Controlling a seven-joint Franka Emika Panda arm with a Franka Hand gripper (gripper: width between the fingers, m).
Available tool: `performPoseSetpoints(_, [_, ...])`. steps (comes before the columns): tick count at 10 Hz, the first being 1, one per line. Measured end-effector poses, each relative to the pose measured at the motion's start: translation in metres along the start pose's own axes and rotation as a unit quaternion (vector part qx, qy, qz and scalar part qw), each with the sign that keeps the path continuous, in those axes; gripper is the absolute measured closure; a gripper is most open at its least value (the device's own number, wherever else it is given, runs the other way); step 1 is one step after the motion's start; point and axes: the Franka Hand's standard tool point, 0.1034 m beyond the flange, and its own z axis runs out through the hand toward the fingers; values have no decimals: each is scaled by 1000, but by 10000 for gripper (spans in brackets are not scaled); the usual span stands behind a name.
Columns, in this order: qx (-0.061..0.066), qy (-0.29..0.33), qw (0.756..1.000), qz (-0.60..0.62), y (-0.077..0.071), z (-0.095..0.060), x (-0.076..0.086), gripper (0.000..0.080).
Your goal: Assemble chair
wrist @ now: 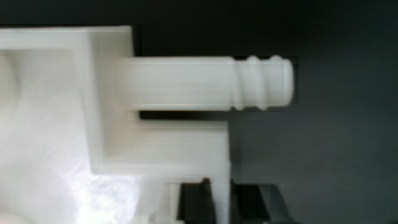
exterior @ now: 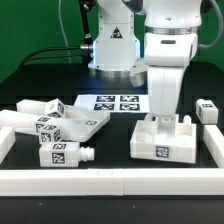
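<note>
One seat block [exterior: 165, 143] of the chair stands lower right of centre in the exterior view, directly under the single arm [exterior: 165, 60]. Loose white parts [exterior: 47, 127] lie heaped at centre left. They appear to be four, though the overlap makes the count uncertain. One small part [exterior: 207, 110] sits at the right edge. One marker board [exterior: 118, 102] lies at centre, partly hidden by the arm. One rail [exterior: 110, 183] runs along the bottom. The gripper [wrist: 228, 195] is hidden in the exterior view. The blurred wrist view shows its jaws most likely closed on something, cut off by the frame edge, near a white part with one ribbed peg [wrist: 214, 80].
</note>
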Motion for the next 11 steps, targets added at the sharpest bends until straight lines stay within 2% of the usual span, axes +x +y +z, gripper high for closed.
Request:
performPoseSetpoints(1, [-1, 2, 1000, -7, 6, 3, 4, 772])
performPoseSetpoints(5, [3, 1, 1000, -29, 5, 9, 4, 772])
performPoseSetpoints(6, [-1, 4, 997, -71, 14, 10, 8, 772])
performPoseSetpoints(8, [7, 4, 997, -77, 23, 13, 16, 772])
performPoseSetpoints(9, [5, 6, 997, -77, 31, 14, 19, 772])
performPoseSetpoints(11, [10, 6, 997, -75, 33, 19, 18, 772])
